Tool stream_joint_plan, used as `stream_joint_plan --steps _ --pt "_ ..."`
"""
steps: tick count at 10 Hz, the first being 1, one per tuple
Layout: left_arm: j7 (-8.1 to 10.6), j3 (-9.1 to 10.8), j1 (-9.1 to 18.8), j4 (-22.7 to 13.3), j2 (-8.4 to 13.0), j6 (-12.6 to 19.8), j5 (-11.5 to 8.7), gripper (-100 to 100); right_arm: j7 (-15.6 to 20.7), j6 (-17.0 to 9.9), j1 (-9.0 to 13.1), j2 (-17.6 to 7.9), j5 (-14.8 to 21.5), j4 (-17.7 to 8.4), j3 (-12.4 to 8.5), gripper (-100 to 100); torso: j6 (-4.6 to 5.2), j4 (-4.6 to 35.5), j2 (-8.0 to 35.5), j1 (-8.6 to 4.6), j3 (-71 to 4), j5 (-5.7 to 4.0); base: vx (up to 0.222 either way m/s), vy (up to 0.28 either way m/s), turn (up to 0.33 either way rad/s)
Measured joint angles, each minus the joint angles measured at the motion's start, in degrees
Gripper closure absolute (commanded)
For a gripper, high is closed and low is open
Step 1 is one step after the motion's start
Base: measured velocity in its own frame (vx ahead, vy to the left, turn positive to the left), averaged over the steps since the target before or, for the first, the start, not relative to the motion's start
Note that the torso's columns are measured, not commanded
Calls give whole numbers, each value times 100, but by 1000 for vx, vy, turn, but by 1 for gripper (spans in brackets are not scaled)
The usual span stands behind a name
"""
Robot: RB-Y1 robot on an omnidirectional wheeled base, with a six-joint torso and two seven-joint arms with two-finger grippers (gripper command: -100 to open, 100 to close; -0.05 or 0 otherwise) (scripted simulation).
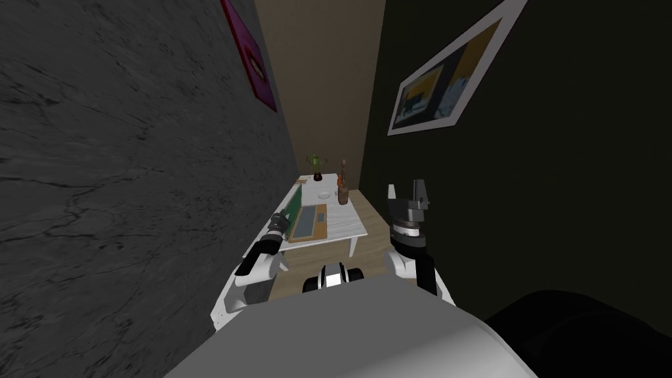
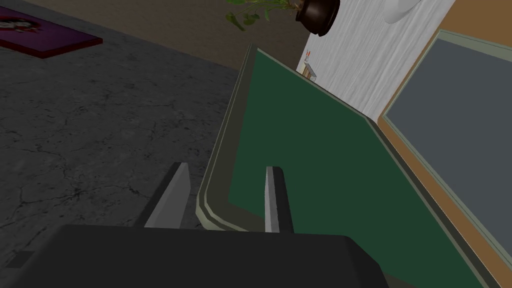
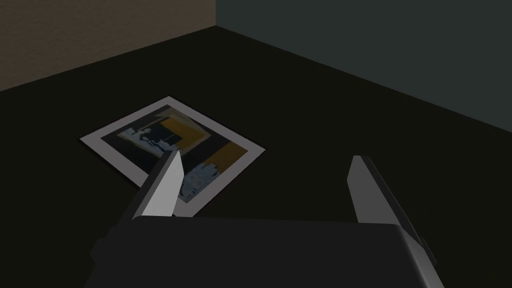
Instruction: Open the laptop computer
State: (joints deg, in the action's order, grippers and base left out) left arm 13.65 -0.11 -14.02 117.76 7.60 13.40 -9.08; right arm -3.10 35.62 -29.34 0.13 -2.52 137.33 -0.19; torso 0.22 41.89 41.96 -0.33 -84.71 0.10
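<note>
The laptop (image 1: pixel 308 223) lies on a white table (image 1: pixel 344 226) with its lid (image 1: pixel 295 205) raised nearly upright beside the dark wall. The lid has a green screen (image 2: pixel 320 165), and the brown base carries a grey keyboard (image 2: pixel 455 110). My left gripper (image 2: pixel 227 167) straddles the lid's near corner, one finger behind it and one finger (image 2: pixel 272 200) on the screen side, not yet shut on the rim. In the head view the left gripper (image 1: pixel 281 220) sits at the lid's near end. My right gripper (image 1: pixel 408 191) is held up to the right of the table, open and holding nothing.
At the table's far end stand a potted plant (image 1: pixel 316 164), a brown bottle (image 1: pixel 342 190) and a small white bowl (image 1: pixel 324 195). A dark grey wall (image 1: pixel 131 184) runs close along the table's left side. Bare floor lies between the table and the right wall.
</note>
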Motion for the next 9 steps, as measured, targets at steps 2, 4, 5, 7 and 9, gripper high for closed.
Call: stream_joint_plan --steps 2,4,5,7,9 --pt "-170 -16 32 -185 80 -124 161 100 0 0 0 0 0 0 0 0 -3 9 -7 29 -8 2 -23 -137 -50" --pt "-341 -50 67 -416 150 -266 324 100 0 0 0 0 0 0 0 0 -20 25 -4 53 -8 -2 12 -124 -33" --pt "-421 -48 101 -526 201 -336 398 100 0 0 -1 -1 0 0 -1 0 -22 31 4 49 -4 -5 11 -60 -6" --pt "-487 -55 133 -657 202 -431 466 100 0 0 0 -1 0 0 -1 0 -26 41 37 55 18 -3 -12 -73 -1" --pt "-636 -41 188 -932 223 -668 604 100 0 0 0 -1 0 0 -1 0 -24 46 37 35 16 -13 -9 -71 7"
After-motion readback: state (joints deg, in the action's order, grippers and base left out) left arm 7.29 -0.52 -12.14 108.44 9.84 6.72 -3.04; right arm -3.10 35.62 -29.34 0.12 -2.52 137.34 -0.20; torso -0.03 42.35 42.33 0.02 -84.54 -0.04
